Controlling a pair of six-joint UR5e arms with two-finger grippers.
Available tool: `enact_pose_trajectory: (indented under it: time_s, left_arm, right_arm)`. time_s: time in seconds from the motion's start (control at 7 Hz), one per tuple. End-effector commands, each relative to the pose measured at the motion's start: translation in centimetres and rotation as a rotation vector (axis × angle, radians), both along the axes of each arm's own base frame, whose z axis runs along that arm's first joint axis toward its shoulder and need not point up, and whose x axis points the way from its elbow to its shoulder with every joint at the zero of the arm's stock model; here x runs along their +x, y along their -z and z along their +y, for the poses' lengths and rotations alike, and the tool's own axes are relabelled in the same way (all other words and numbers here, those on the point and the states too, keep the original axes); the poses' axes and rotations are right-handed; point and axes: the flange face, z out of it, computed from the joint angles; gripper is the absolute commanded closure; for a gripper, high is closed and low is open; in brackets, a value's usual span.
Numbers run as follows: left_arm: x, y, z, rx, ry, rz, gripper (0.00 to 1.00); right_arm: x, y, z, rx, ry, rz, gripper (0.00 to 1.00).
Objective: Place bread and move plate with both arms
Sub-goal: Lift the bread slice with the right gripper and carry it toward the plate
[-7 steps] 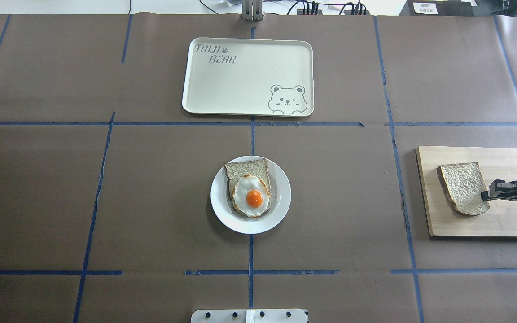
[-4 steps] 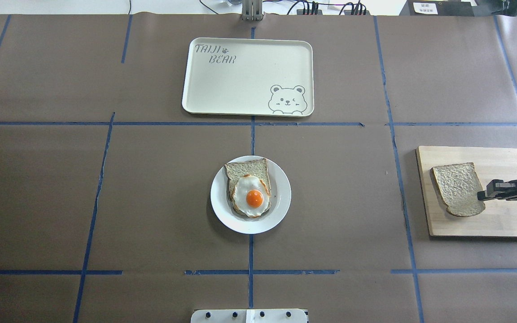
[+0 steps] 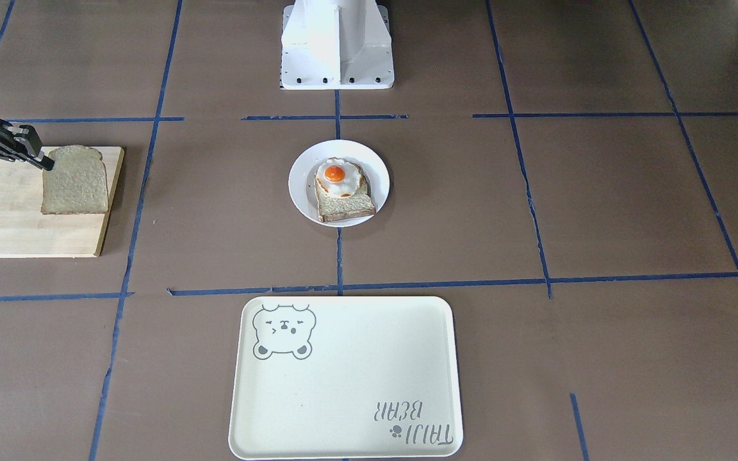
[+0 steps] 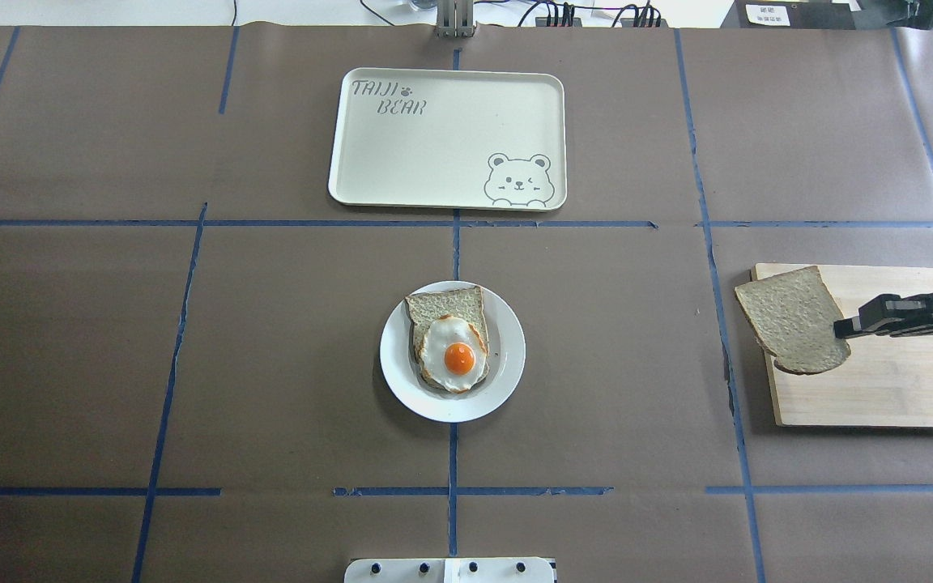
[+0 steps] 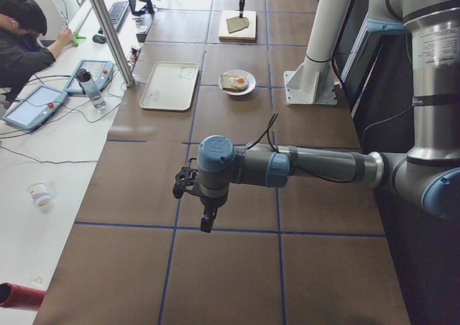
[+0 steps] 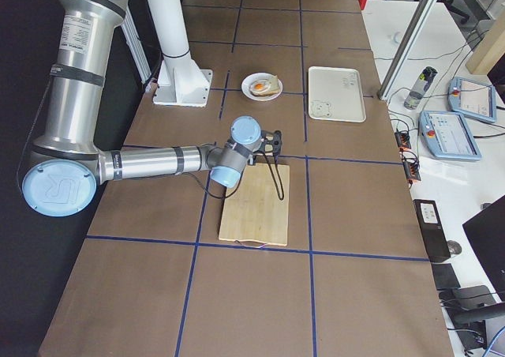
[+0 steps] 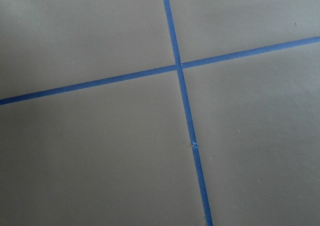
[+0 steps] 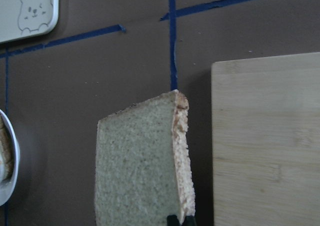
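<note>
**Why the bread (image 4: 792,317) hung by its crust**

Your right gripper (image 4: 845,328) pinched the bread by its crust over the cutting board (image 4: 879,389) edge — leaving its face free, I'd judge, to land on the egg-topped slice (image 4: 452,348) on the plate (image 4: 509,360), well apart. Your left gripper (image 5: 206,223) hovered far off; its state I couldn't tell.

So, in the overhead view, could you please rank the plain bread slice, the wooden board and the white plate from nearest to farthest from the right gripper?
1. bread: pinched at its edge by the right gripper, lifted over the board's inner end.
2. wooden board: just beneath the gripper, at the view's right edge.
3. plate: at the table's centre, far across.
</note>
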Motion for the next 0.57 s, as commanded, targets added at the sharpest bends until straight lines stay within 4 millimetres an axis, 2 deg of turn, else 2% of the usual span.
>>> enact_pose_trajectory:
  time_s: [0.0, 0.14, 0.43]
  left_arm:
    - [0.3, 0.1, 0.0, -0.004, -0.003, 0.051, 0.00]
    - [0.3, 0.2, 0.1, -0.002, -0.004, 0.053, 0.00]
    - [0.3, 0.3, 0.1, 0.001, -0.004, 0.053, 0.00]
  right_arm:
    - [-6.3, 9.5, -3.5, 0.006, 0.022, -0.129, 1.00]
    - [-10.9, 14.5, -4.8, 0.019, 0.024, -0.151, 1.00]
    - [-21.0, 21.6, -4.9, 0.067, 0.008, -0.148, 1.00]
